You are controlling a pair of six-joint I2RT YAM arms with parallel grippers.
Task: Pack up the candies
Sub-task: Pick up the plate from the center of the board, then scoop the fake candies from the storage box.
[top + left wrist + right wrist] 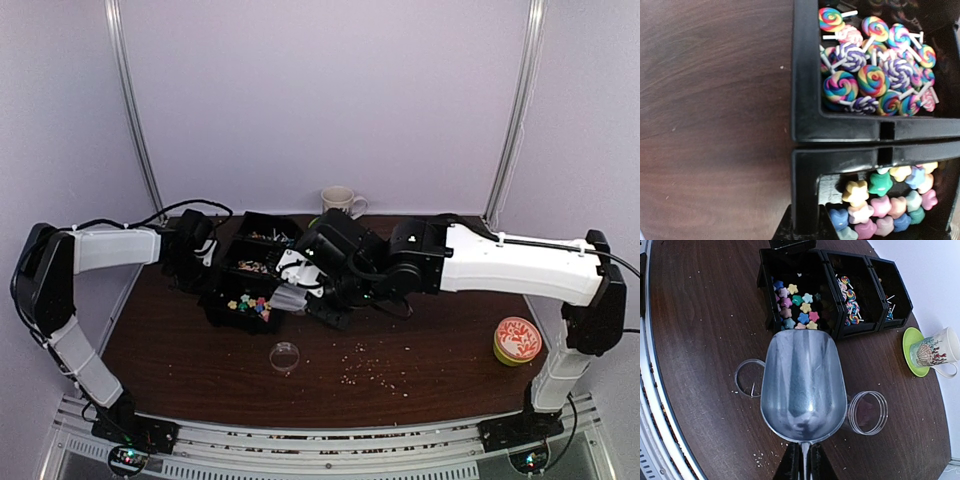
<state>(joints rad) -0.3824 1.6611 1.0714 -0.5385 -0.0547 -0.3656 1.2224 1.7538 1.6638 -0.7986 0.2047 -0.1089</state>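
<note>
Pastel star candies (797,305) fill the nearest black bin (766,285); they also show in the left wrist view (885,205) and the top view (250,303). Swirled lollipop candies (875,70) lie in the middle bin (850,295). My right gripper (803,462) is shut on the handle of a metal scoop (802,385). The scoop is empty, with its mouth at the star bin's right edge. My left gripper (807,227) is shut on the star bin's side wall (805,190), at the bins' left in the top view (195,255).
A clear open jar (867,412) stands right of the scoop and a clear round lid (747,377) in front of it (285,355). A mug on a green saucer (930,352) stands behind the bins. An orange-patterned tin (517,340) sits at right. Pale crumbs (365,365) dot the table.
</note>
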